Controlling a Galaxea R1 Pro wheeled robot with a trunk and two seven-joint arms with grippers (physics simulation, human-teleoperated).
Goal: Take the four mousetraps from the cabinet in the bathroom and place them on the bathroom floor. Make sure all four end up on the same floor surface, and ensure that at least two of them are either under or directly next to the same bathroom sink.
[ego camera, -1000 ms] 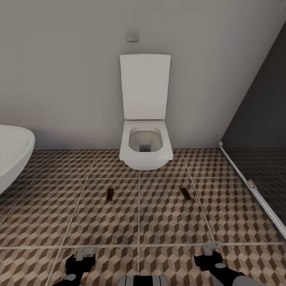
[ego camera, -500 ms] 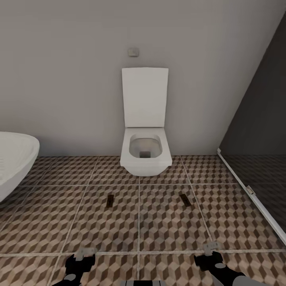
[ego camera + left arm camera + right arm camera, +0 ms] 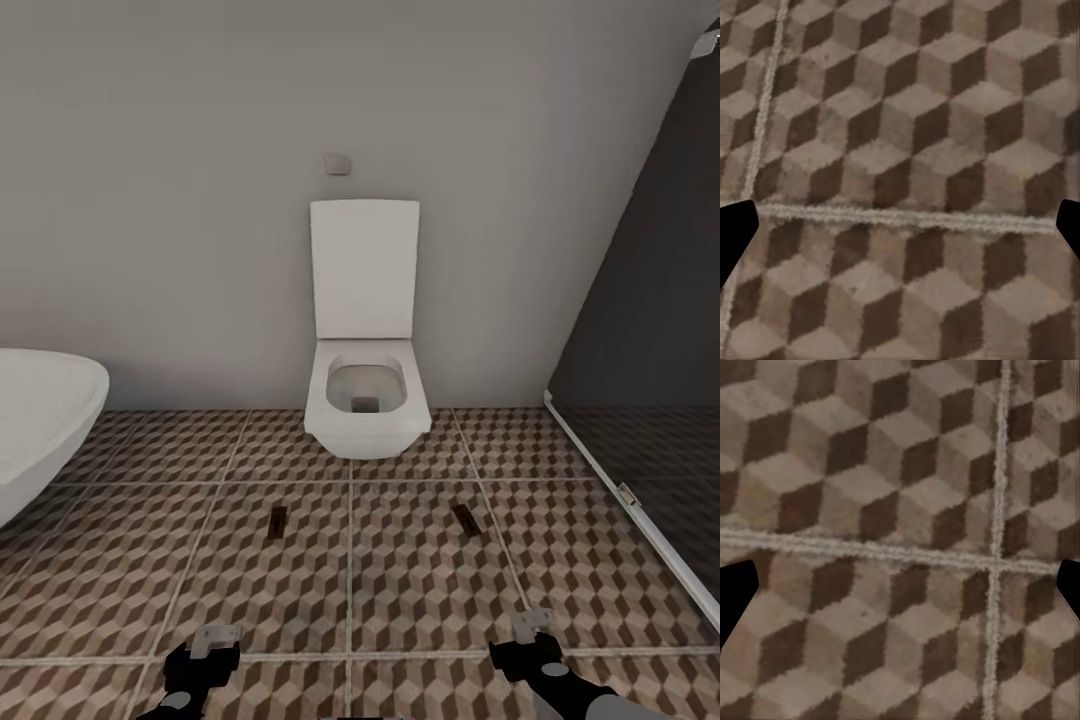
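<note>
Two mousetraps [image 3: 278, 521] [image 3: 465, 518] lie well apart on the bathroom floor [image 3: 400, 590] before the toilet [image 3: 366, 400]; the left gripper [image 3: 217, 637] and right gripper [image 3: 532, 624] hang wide, empty.

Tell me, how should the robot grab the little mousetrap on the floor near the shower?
Probably from straight above, pinching the two long edges of the mousetrap. It lies flat on the bathroom floor, a thin slanted strip, so only its narrow sides offer a hold. The right tool is nearer and would need turning to match the slant. Finer detail is too small to tell.
</note>
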